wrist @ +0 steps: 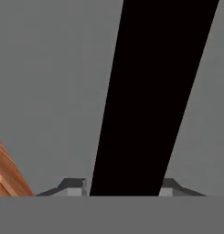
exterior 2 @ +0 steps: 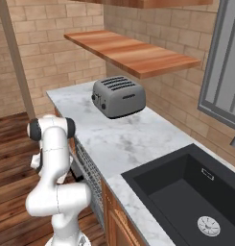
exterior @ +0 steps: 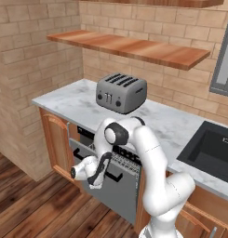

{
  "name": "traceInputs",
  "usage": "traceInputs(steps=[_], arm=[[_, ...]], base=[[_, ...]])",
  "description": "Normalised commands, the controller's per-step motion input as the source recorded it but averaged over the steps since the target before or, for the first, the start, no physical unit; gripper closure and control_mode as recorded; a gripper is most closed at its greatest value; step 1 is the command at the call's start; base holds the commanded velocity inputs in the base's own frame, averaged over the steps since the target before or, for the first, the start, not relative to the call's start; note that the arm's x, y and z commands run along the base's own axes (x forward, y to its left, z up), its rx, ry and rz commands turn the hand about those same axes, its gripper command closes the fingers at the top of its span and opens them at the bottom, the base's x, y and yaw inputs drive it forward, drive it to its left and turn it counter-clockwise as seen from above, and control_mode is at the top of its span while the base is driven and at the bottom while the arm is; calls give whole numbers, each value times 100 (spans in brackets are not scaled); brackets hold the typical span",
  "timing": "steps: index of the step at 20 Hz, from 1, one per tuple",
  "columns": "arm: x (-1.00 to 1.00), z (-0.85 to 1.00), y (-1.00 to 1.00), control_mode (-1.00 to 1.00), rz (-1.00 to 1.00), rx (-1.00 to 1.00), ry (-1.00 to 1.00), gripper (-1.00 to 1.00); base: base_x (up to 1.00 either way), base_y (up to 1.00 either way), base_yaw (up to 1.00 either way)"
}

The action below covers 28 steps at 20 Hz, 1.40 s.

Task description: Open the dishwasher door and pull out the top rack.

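Left base view gave you the widest layout: a marble counter [exterior: 176, 128] ran along the brick wall, with a wooden shelf [exterior: 134, 46] above it and a dark sink [exterior: 213, 151] set into its right end. Below the counter, the dishwasher door [exterior: 113, 190] stood tilted slightly outward at its top, between wooden cabinet doors [exterior: 55, 139]. In the gap behind the door's upper edge you could see a strip of wire grid, the top rack [exterior: 127, 160], inside the machine. A grey four-slot toaster [exterior: 121, 93] sat on the counter directly above the dishwasher.

You saw the arm reach down in front of the door, with the gripper [exterior: 97, 179] at the black bar handle [exterior: 116, 176].

Hand view showed you the handle [wrist: 154, 96] as a broad black bar crossing the grey door panel [wrist: 49, 91], running between the two fingertips [wrist: 74, 186]. The fingers sat on either side of the bar, right at its edges; whether they pinched it or merely straddled it, you could not tell.

Right base view showed you the door edge-on beside the arm.
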Motion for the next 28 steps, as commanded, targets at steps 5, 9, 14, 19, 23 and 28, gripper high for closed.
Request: traceInputs(steps=[5, 9, 14, 19, 23, 28], arm=[[-100, -32, 68, -100, 7, 12, 15, 100], [-100, -54, 89, -100, 11, 9, 18, 100], [-100, -67, 99, -100, 12, 6, 19, 100], [-97, -62, 92, -100, 9, 7, 17, 100], [-76, -18, 55, -100, 7, 14, 11, 100], [-60, 19, 31, -100, 4, 18, 3, 100]], base=[[0, 0, 0], [0, 0, 0], [0, 0, 0], [0, 0, 0], [0, 0, 0], [0, 0, 0]])
